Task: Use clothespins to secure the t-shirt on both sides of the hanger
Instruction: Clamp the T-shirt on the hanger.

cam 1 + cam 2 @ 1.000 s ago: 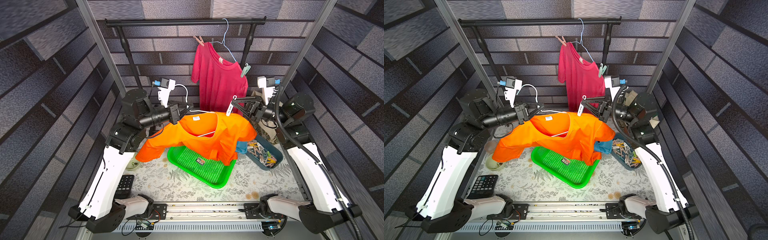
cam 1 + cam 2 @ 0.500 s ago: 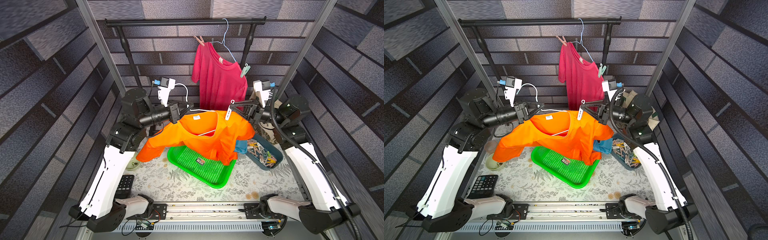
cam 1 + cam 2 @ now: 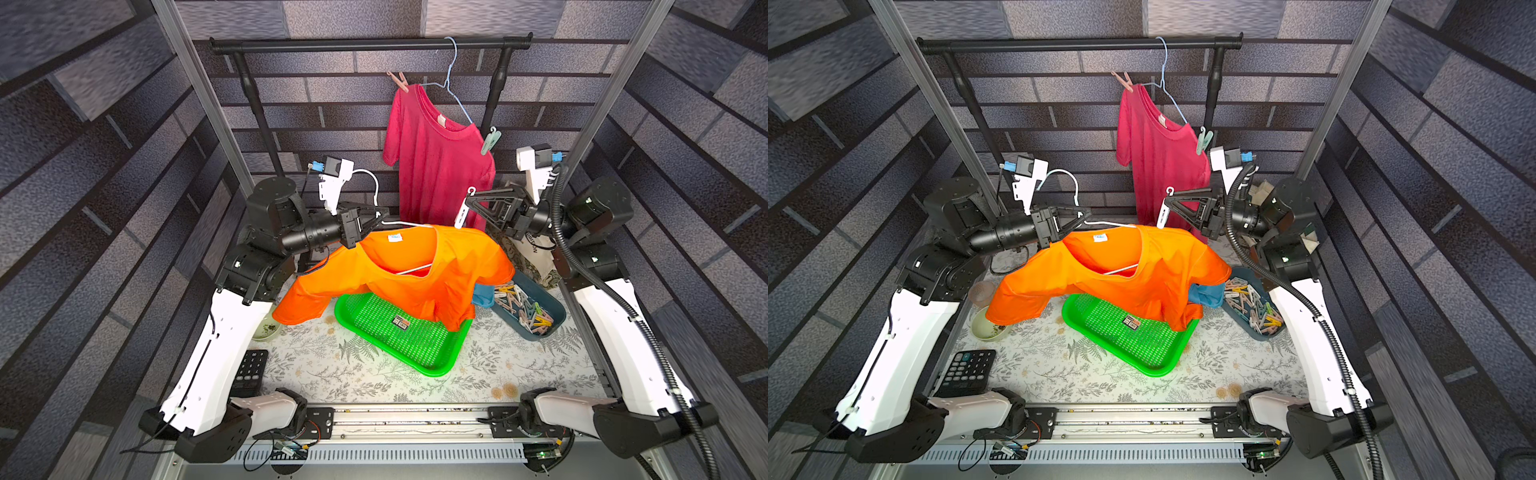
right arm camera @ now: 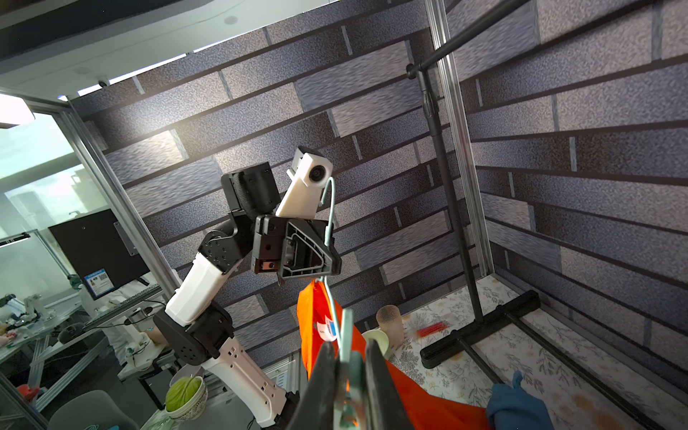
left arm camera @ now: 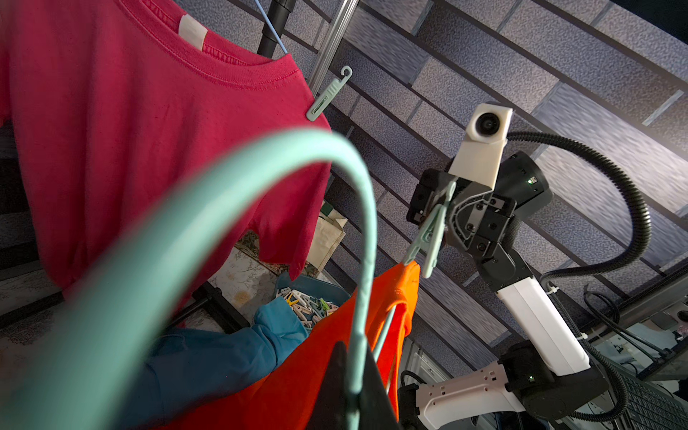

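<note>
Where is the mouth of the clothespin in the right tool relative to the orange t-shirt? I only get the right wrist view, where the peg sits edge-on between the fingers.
Observer: In the left wrist view the mint clothespin in the right tool has its open mouth at the outer shoulder corner of the orange t-shirt. I cannot tell whether it has bitten.
Reviewer: Any peg on the other shoulder?
Observer: None shows in a top view on the shoulder by the left tool.
Reviewer: Where are the spares?
Observer: Loose clothespins fill a blue tub beside the green tray.
</note>
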